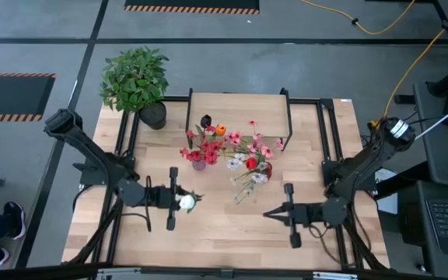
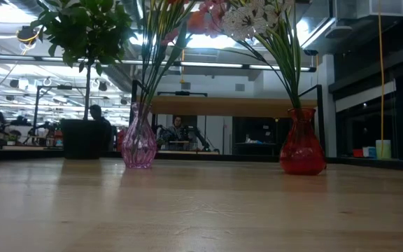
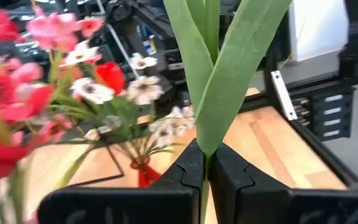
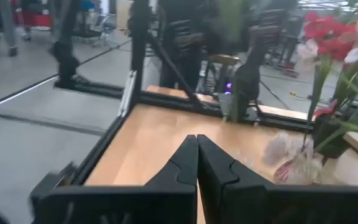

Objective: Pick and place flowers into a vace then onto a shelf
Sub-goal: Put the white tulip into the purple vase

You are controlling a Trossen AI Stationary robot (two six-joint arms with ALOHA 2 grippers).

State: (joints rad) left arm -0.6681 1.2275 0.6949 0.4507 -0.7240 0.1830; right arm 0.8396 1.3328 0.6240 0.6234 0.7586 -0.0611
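My left gripper (image 1: 179,201) is at the table's near left, shut on a white-bloomed flower (image 1: 187,201) whose green leaves (image 3: 219,68) rise above the fingers. My right gripper (image 1: 274,211) is shut and holds nothing, over the near right of the table. A pink vase (image 2: 138,143) with red flowers (image 1: 204,152) and a red vase (image 2: 301,150) with pink and white flowers (image 1: 251,152) stand on their bases mid-table. Behind them stands the shelf (image 1: 238,105). Neither gripper shows in the low view. My left gripper pinches the flower between its two fingers low on the green stem, just under where the leaves part (image 3: 205,152). The fingers lie level, pointing toward the table's right, across the stem. The flower stands roughly upright, bloom up, clear of the table.
A bushy potted plant (image 1: 134,78) stands at the far left corner. A small dark flower bloom shows against the shelf's near edge. Black frame rails (image 1: 329,140) run along the table's sides. Bare wood lies between the two grippers (image 1: 232,222).
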